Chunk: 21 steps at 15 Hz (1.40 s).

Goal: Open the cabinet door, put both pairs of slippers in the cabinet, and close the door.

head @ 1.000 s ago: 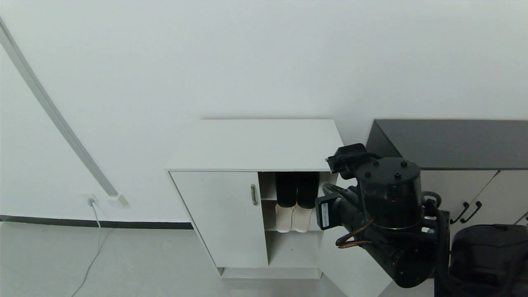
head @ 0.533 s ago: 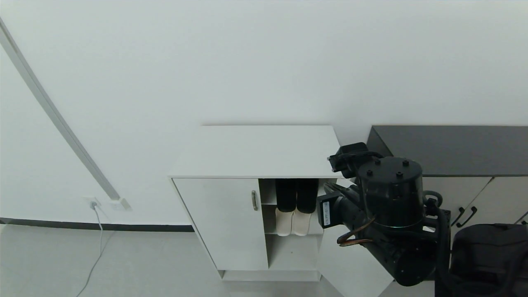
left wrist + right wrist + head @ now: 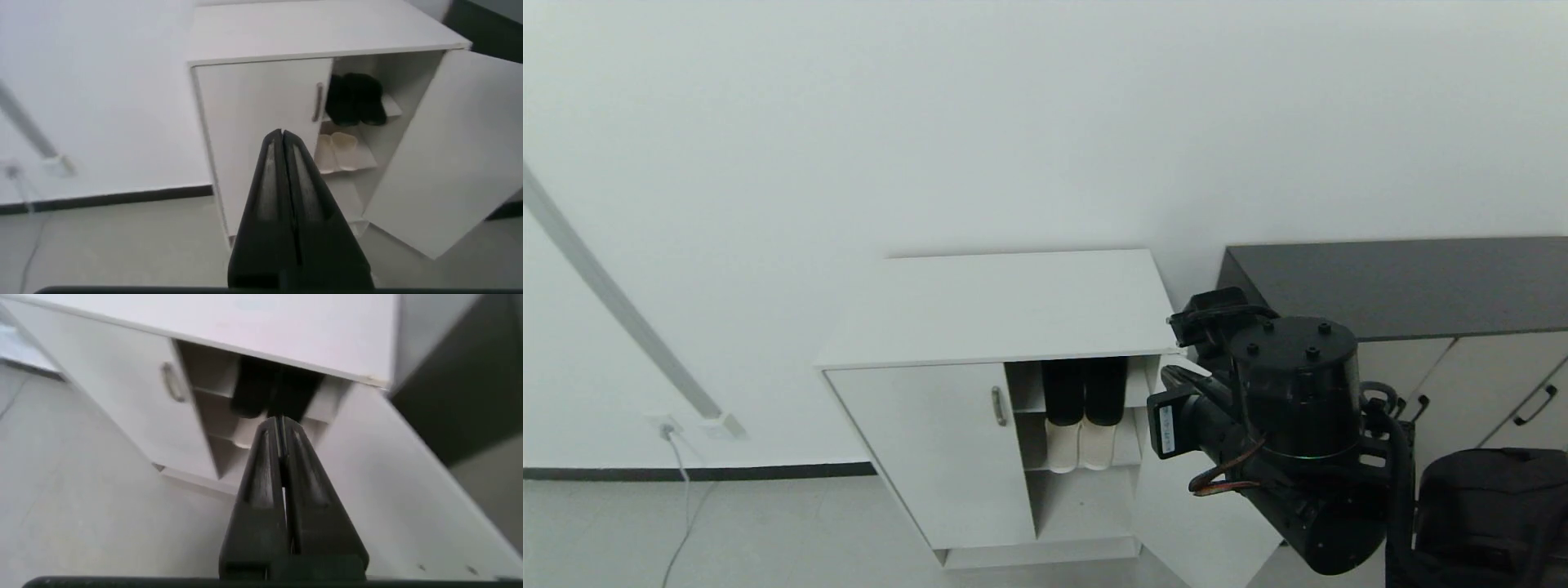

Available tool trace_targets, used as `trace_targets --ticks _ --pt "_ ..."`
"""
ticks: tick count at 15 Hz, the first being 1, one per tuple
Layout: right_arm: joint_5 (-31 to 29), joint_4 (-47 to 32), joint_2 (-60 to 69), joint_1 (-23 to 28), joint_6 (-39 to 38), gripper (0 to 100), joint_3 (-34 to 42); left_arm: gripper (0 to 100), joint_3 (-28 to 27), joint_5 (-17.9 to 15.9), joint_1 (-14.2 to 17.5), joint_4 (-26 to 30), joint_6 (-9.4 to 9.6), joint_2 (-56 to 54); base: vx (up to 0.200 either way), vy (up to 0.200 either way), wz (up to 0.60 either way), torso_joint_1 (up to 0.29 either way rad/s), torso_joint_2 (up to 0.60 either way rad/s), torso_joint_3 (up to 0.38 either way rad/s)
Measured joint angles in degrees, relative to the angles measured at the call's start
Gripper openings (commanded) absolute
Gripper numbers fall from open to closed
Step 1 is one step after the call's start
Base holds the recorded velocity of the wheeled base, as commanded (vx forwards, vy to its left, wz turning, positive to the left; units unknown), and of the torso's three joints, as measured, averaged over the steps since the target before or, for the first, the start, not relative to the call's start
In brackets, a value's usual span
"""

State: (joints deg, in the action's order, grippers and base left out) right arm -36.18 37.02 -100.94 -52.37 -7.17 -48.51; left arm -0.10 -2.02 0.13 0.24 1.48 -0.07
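The white cabinet [image 3: 1013,298] stands against the wall with its left door [image 3: 923,449] closed and its right door [image 3: 1201,531] swung open. Inside, a black pair of slippers [image 3: 1085,392] sits on the upper shelf and a cream pair [image 3: 1080,445] on the shelf below. My right arm [image 3: 1258,408] is beside the open door, at the cabinet's right front corner. My right gripper [image 3: 278,429] is shut and empty, pointing at the black slippers [image 3: 253,388]. Farther back, my left gripper [image 3: 283,140] is shut and empty, facing the cabinet front [image 3: 261,122].
A low unit with a dark top [image 3: 1405,282] and handled doors stands right of the cabinet, close behind the open door. A wall socket with a cable [image 3: 668,429] and a slanted conduit [image 3: 605,302] are at the left. Bare floor lies before the cabinet.
The whole head view has shifted, so the cabinet now shows farther left and the dark unit has come closer; that is the camera moving. Slippers stay on their shelves and the door stays open.
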Motion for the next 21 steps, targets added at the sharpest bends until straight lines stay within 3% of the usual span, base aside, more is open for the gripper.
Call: trace_targets --ticks 4,11,15,21 --pt "0.00 0.01 0.26 0.55 0.52 0 0.13 0 0.00 0.02 0.00 0.02 0.02 0.00 0.000 0.000 -0.15 0.004 0.00 0.001" --pt "4.16 -0.07 -0.66 7.31 0.44 0 -0.89 0 0.00 0.02 -0.04 0.00 0.00 0.00 0.000 0.000 0.00 0.000 0.00 0.000" --pt "4.08 0.11 -1.35 7.75 0.30 0 -1.16 0 0.00 0.02 0.00 0.00 -0.06 0.00 -0.200 0.000 0.00 0.002 0.00 -0.001" --pt "4.16 0.09 -3.36 10.48 0.06 0 -2.60 0 0.00 0.00 0.02 -0.02 -0.09 0.00 0.000 0.000 0.00 0.000 0.00 0.000"
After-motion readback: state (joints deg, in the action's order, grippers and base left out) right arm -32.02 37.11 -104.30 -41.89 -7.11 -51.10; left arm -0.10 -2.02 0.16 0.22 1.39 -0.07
